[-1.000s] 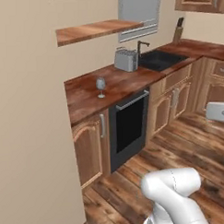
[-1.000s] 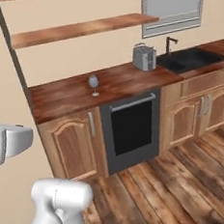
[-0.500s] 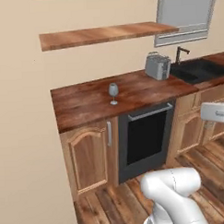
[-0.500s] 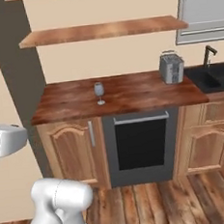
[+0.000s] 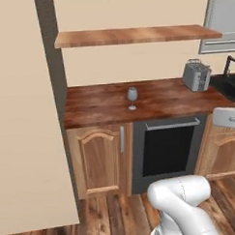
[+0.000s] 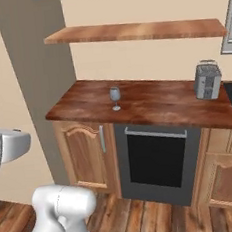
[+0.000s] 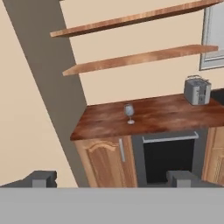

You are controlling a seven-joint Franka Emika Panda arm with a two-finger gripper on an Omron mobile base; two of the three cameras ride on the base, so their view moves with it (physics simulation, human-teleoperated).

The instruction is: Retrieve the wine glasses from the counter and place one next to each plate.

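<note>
Wine glass (image 5: 132, 98) on the counter (image 5: 157, 100): a single small stemmed glass is shown upright, with a rounded translucent grey-blue bowl, a thin stem and a round foot resting flat on the dark reddish-brown glossy worktop. It is placed well ahead of the gripper (image 7: 111, 178) and slightly to its right, far beyond reach of the fingertips (image 7: 43, 179), with nothing touching it. The gripper is seen released, its two dark tips spread wide at the bottom of the hand view and nothing held between them.

The glass stands roughly above the seam between a light wooden cabinet door (image 5: 99, 159) and the dark oven front (image 5: 167, 152), both set below the counter and lying ahead of the gripper. A silver toaster (image 5: 196, 75) is seen farther to the right on the same worktop, well apart from the glass. Two wooden wall shelves (image 7: 140, 57) are mounted above the counter, higher than the gripper's line of sight. A grey-brown wall edge (image 7: 48, 83) bounds the counter on the left. The glass is also marked in the right base view (image 6: 115, 97) and in the hand view (image 7: 129, 113).
</note>
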